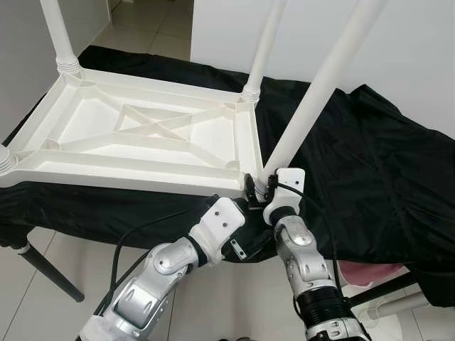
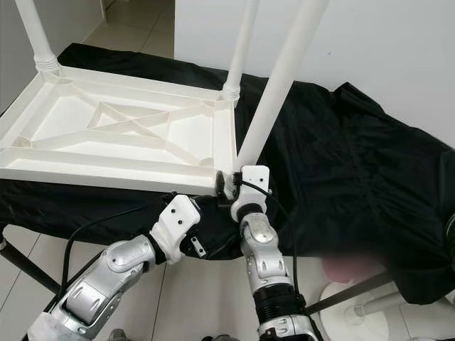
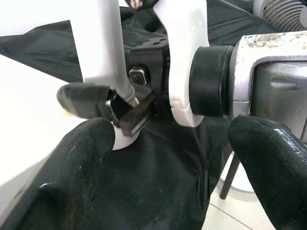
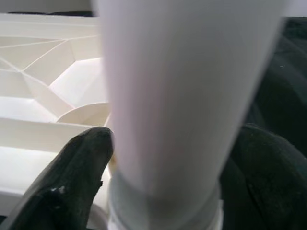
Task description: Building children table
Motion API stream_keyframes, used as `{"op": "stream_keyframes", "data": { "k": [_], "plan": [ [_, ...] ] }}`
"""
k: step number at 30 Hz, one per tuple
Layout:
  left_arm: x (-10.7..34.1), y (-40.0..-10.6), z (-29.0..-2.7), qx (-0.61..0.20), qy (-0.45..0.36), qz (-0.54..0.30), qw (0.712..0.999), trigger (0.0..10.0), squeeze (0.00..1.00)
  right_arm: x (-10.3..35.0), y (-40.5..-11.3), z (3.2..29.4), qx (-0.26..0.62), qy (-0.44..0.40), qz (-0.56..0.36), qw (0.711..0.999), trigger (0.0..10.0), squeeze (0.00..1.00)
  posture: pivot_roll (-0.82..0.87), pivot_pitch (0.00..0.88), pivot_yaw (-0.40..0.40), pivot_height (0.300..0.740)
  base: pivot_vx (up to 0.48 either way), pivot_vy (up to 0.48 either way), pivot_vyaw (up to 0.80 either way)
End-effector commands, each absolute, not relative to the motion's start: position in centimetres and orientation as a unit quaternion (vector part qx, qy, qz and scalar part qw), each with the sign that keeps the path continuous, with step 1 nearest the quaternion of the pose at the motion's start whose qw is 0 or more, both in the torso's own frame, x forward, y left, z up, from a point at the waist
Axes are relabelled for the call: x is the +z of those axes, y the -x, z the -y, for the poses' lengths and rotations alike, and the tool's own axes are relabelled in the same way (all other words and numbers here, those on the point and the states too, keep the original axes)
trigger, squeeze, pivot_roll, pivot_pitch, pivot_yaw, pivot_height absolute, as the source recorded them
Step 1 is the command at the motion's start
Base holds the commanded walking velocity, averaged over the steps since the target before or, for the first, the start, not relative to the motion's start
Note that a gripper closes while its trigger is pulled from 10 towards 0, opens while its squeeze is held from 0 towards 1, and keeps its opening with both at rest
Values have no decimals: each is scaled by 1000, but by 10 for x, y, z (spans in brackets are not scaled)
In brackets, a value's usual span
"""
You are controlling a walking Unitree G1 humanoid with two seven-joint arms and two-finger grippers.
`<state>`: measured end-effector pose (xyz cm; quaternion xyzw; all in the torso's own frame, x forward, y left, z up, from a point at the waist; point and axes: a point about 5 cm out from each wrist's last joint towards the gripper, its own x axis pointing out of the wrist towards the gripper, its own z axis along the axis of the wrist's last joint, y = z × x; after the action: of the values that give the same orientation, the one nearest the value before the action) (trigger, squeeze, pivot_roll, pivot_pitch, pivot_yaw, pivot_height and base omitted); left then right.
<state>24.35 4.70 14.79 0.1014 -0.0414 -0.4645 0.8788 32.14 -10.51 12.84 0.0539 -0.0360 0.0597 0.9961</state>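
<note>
Left eye view: the white children's tabletop (image 1: 142,135) lies upside down on a counter draped in black cloth (image 1: 370,170), its ribbed underside facing up. Legs stand in the sockets at its 11 o'clock and 1 o'clock corners. At its 5 o'clock corner a third white leg (image 1: 320,82) leans up toward 1 o'clock. The right pincer (image 1: 261,186) is at that leg's base, beside the corner socket. The left pincer (image 1: 245,206) is just below the same corner, its white wrist block (image 1: 220,220) pointing up at the tabletop's near edge.

Right eye view: the same scene, with the right arm (image 2: 259,245) rising straight to the leg's foot and the left arm (image 2: 121,273) coming in from 7 o'clock.

Left wrist view: the left pincer's two black fingers (image 3: 72,163) stand wide apart and hold nothing, with black cloth between them. Beyond them, the right pincer's fingertip (image 3: 84,98) is beside the leg close to its lower end.

Right wrist view: the leg (image 4: 187,96) stands between the right pincer's two black fingers (image 4: 81,163), one on each side, open around it just above its collar, with the tabletop's ribs behind.
</note>
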Motion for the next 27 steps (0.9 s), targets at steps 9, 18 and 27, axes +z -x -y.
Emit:
{"op": "stream_keyframes", "data": {
  "k": [9,18,27],
  "plan": [
    [146,-242,-45,-473,-108,39,874,10000,0,124,-320,119,162,-53,54,984,10000,0,95,73,-160,740,0,0,0],
    [147,-245,-46,-470,-110,41,875,10000,0,133,-335,134,255,5,66,965,10000,0,87,78,-155,740,0,0,0],
    [148,-247,-46,-466,-112,43,877,10000,0,133,-346,132,312,45,52,948,10000,0,96,79,-160,740,0,0,0]
  ]
}}
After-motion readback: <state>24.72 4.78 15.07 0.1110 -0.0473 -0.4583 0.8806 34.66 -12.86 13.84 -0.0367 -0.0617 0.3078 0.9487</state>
